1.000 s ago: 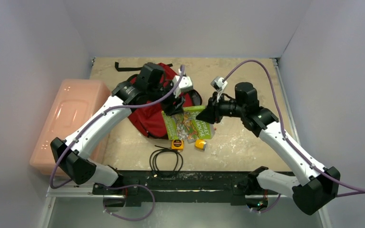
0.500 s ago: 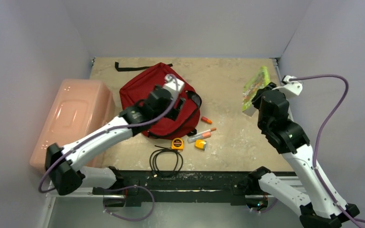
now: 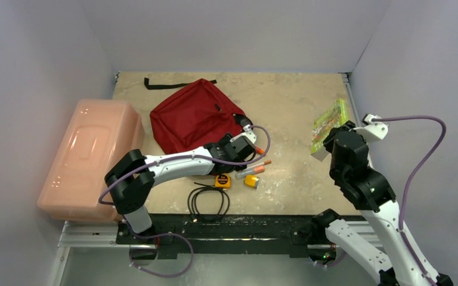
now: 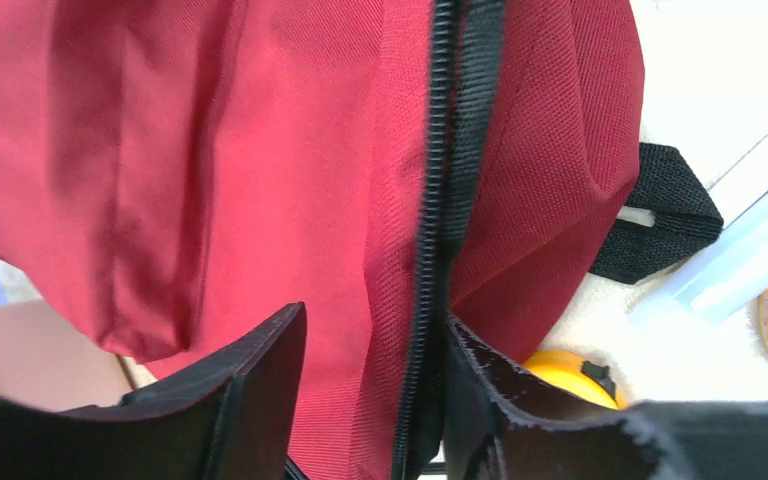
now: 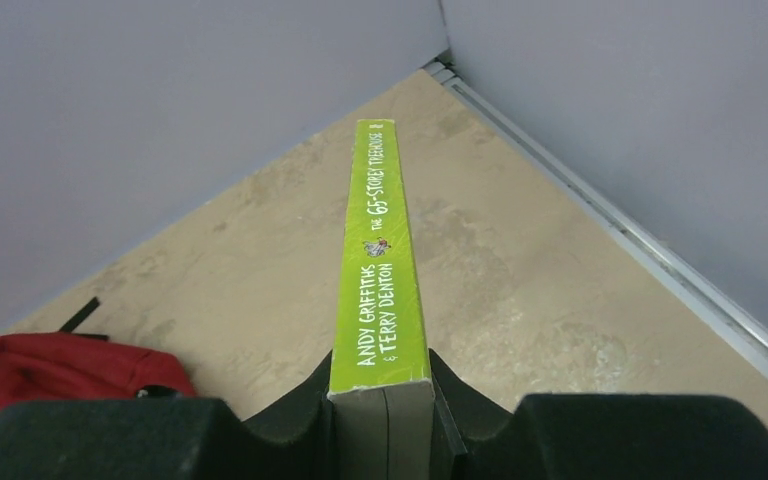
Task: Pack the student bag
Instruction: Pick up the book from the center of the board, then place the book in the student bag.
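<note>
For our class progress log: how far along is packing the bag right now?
Done: nothing looks packed; the bag lies flat, zipper closed where visible. In hand: the left gripper straddles the zipper at the bag's near edge; the right gripper holds a green book off to the right. Left: probably opening the bag, then loading the book, pens, tape measure and cable beside it.

The left gripper [image 3: 234,146] sat low at the near corner of the red backpack [image 3: 191,116] — just beside markers [image 3: 253,170] and a tape measure [image 3: 222,180]. The right gripper [image 3: 327,140] held a green book [image 3: 329,119] up off the table [image 3: 286,101] — near the right wall.
</note>
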